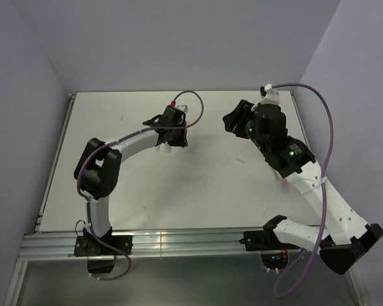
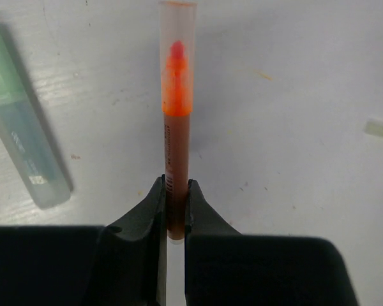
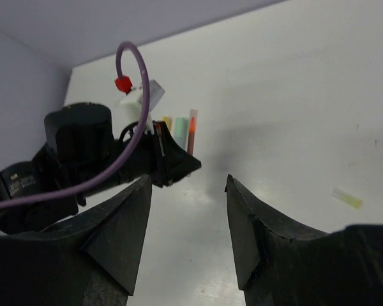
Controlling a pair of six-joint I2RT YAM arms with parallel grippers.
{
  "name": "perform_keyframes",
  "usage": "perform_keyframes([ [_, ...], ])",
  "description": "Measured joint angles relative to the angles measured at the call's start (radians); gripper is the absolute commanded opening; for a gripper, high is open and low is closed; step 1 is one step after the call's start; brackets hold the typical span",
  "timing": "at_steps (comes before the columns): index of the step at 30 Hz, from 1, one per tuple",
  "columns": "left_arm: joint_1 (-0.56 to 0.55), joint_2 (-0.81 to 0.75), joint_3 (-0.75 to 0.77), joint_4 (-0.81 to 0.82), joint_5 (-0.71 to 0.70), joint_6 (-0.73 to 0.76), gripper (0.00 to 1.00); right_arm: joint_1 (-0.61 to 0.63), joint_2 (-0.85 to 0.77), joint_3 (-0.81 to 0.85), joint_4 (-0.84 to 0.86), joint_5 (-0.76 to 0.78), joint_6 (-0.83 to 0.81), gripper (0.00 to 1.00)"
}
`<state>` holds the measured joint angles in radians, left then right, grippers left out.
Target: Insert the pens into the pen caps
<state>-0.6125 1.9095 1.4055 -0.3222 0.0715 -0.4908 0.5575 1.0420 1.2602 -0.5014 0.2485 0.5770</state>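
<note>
Lavender walls [image 1: 25, 127] enclose a white table [image 1: 147, 191] with light scuffs and marks. Left gripper [image 2: 175, 186]: jaws clamped tight on the lower end of the orange-red pen [image 2: 177, 159], which sticks straight out ahead of the fingers above the table and throws a shadow to its right. The pen's far end sits inside a pale frosted cap [image 2: 177, 25], with the bright orange tip showing through the cap wall (whether the cap end touches the table cannot be told from these views). A mint-teal pen [image 2: 22, 140] lies flat on the table to the left of the held pen, near it but not touching. A short yellow-green piece [image 2: 380, 129], possibly a cap but too small to tell, lies on the table well off to the right. Right gripper [image 3: 188, 185]: fingers stand apart with nothing between them, raised above the table and pointed toward the left gripper, well apart from it. From the right wrist camera the held pen shows upright beyond the left gripper, with the mint-teal pen and a yellow end [image 3: 168, 121] beside it. A purple cable [image 3: 124, 57] loops over the left wrist.
</note>
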Motion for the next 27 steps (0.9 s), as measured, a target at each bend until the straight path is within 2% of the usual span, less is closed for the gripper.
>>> perform_keyframes([
  [5, 0.001, 0.166, 0.135, -0.074, -0.042, 0.004, 0.12, -0.059, 0.059, -0.069, -0.002, -0.077, -0.019, 0.57],
  [9, -0.001, 0.237, 0.198, -0.130, -0.101, 0.000, 0.17, -0.081, 0.073, -0.121, -0.003, -0.118, -0.027, 0.57],
  [13, 0.000, 0.248, 0.214, -0.156, -0.156, -0.003, 0.30, -0.091, 0.073, -0.142, 0.001, -0.145, -0.032, 0.57],
  [14, 0.000, 0.248, 0.214, -0.159, -0.165, -0.003, 0.36, -0.092, 0.074, -0.145, 0.001, -0.147, -0.033, 0.57],
  [27, -0.002, 0.247, 0.209, -0.153, -0.191, -0.002, 0.46, -0.111, 0.103, -0.155, 0.003, -0.165, -0.055, 0.57],
])
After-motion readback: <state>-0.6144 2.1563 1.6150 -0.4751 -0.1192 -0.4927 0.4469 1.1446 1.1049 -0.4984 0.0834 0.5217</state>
